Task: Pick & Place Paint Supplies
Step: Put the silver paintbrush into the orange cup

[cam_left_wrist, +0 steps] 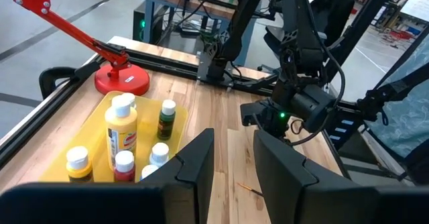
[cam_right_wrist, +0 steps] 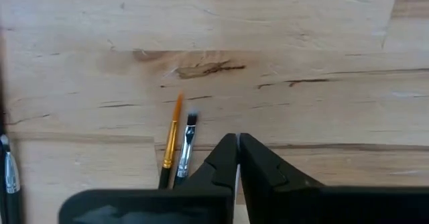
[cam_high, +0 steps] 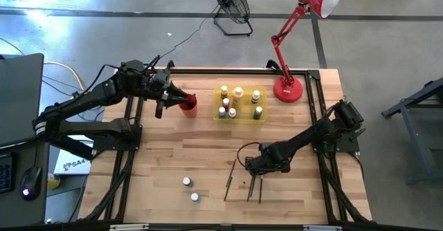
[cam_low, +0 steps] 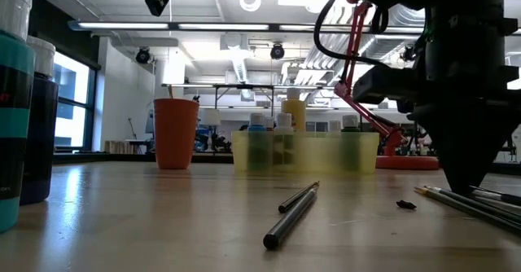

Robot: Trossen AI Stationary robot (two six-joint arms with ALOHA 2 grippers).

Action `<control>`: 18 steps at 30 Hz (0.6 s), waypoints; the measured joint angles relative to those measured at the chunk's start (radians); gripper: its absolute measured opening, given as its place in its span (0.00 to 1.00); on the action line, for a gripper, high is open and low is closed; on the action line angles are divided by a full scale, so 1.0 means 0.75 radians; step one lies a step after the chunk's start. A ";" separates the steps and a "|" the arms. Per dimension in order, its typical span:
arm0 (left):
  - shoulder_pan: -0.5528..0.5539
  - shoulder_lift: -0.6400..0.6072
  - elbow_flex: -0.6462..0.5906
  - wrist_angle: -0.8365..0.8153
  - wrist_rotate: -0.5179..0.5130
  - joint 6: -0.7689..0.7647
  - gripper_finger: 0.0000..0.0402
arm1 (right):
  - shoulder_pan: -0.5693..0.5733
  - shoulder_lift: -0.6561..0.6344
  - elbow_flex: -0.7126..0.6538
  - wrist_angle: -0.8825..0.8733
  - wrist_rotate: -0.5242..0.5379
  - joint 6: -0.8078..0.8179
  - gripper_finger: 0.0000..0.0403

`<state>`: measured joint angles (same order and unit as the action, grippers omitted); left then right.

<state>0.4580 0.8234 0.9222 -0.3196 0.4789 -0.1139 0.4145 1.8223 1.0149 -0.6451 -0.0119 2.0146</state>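
Note:
Several thin dark paintbrushes (cam_high: 252, 184) lie on the wooden table near its front. My right gripper (cam_high: 257, 167) points down over their upper ends, shut; in the right wrist view its tips (cam_right_wrist: 238, 141) stand just beside two brush heads, one black-tipped (cam_right_wrist: 187, 143) and one orange-tipped (cam_right_wrist: 171, 137). Two more brushes lie apart to the left. Two white-capped bottles (cam_high: 187, 182) (cam_high: 195, 197) stand near the front edge. Several bottles stand in the yellow tray (cam_high: 216, 117). My left gripper (cam_high: 169, 96) hangs open above the table beside the red cup (cam_high: 188, 104). My right gripper points straight down with its shut fingertips (cam_right_wrist: 228, 150) low at the table, right beside the black-tipped brush. Nothing shows between the fingers, and I cannot tell whether they touch a brush or the table.
A red desk lamp (cam_high: 288, 89) stands at the table's far right corner, behind the tray. A small dark scrap (cam_low: 405, 204) lies on the table near the brushes. Bare wood lies between the tray and the brushes.

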 joint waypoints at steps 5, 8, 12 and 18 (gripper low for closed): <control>0.000 0.000 0.000 -0.003 0.001 0.000 0.26 | -0.003 -0.021 -0.002 -0.002 0.008 -0.064 0.01; 0.000 0.000 0.000 -0.003 0.000 0.001 0.26 | -0.003 -0.053 -0.006 -0.011 0.018 -0.102 0.01; 0.000 0.000 0.000 0.002 0.001 0.005 0.26 | -0.004 -0.119 -0.011 -0.025 0.078 -0.144 0.01; 0.000 -0.001 0.000 0.003 0.001 0.005 0.26 | -0.005 -0.229 -0.008 -0.023 0.156 -0.222 0.01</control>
<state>0.4580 0.8230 0.9222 -0.3176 0.4793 -0.1101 0.4107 1.6504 1.0092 -0.6624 0.1053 1.8485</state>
